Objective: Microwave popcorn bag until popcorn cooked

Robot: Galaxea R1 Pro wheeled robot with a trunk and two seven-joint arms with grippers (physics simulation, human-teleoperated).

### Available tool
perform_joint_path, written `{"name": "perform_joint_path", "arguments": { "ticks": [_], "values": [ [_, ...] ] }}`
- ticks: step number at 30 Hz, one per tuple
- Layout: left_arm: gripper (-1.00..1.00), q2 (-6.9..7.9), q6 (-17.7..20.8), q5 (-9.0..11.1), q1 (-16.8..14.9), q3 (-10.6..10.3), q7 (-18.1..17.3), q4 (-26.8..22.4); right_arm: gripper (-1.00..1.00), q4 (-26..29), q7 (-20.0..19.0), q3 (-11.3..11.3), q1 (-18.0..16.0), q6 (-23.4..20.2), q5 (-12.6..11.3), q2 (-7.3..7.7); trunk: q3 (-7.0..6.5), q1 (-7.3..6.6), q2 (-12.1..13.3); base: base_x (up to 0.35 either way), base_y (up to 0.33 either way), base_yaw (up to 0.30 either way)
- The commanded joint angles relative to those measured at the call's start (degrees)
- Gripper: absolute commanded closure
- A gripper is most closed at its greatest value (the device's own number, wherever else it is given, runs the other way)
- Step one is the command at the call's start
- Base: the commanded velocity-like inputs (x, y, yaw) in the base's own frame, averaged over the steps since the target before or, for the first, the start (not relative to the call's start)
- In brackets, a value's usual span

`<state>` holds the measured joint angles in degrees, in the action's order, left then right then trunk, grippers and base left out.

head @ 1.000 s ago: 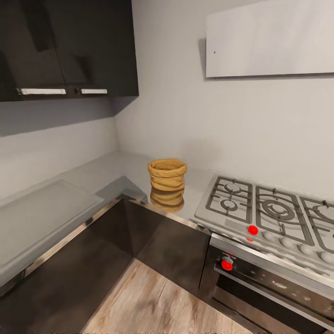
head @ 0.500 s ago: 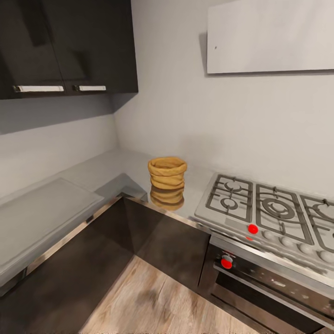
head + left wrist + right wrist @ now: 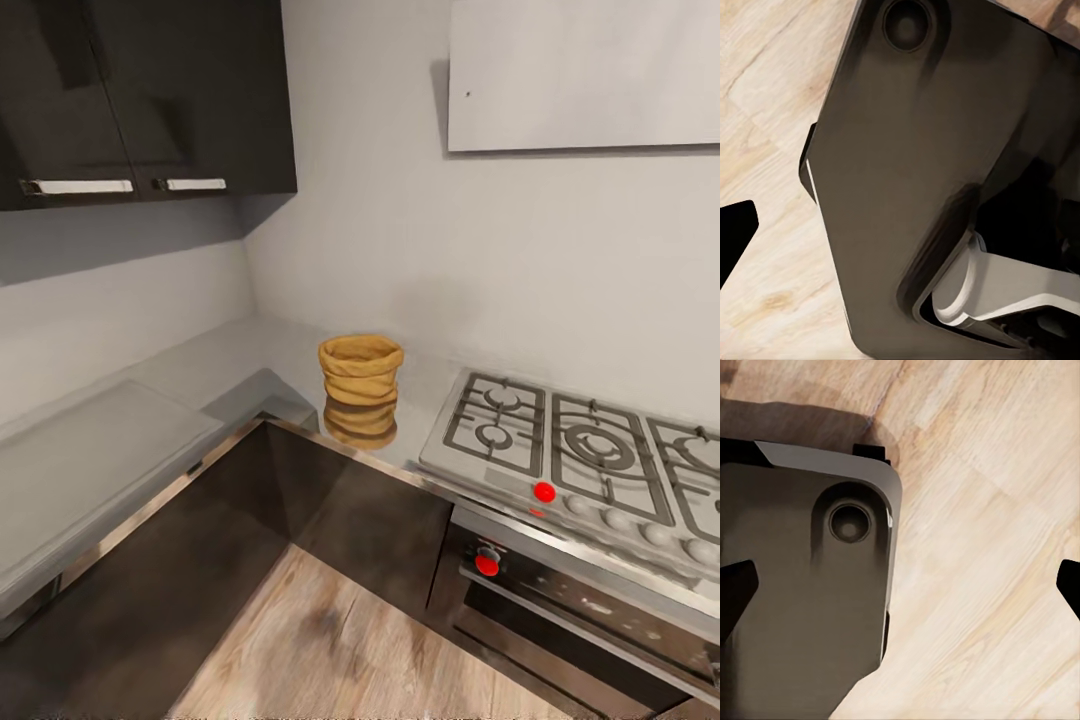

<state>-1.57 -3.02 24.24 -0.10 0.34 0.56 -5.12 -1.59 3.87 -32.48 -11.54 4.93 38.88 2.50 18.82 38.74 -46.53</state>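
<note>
Right gripper, fingertips spread wide at opposite edges of its wrist view: open, hanging over the robot's dark base and wood floor. Left gripper: one dark fingertip visible, state indeterminate. Well beyond both, the popcorn bag stands upright on the countertop, just beside the gas hob. Step in hand: approach. The next move probably calls for raising an arm toward the bag's rolled rim.

Grey walls, dark upper cabs, wood floor.
</note>
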Motion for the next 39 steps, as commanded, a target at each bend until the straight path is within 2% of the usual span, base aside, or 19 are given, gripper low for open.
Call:
{"name": "perform_joint_path", "arguments": {
  "ticks": [1, 39],
  "values": [
    [-1.0, 0.0, -0.14, 0.19, 0.0, 0.01, 0.06, -0.04, -1.0, -0.17, 0.32, -0.48, -0.06, 0.28, 0.58, 0.04, 0.16, 0.01, -0.05, 0.0, 0.0, 0.0],
    [-1.0, -0.11, -0.14, 0.18, 0.0, 0.0, 0.06, 0.11, -1.0, -0.17, 0.44, -0.48, -0.06, 0.34, 0.67, 0.12, 3.66, 0.01, -0.05, 0.0, 0.0, 0.0]
  ]
}}
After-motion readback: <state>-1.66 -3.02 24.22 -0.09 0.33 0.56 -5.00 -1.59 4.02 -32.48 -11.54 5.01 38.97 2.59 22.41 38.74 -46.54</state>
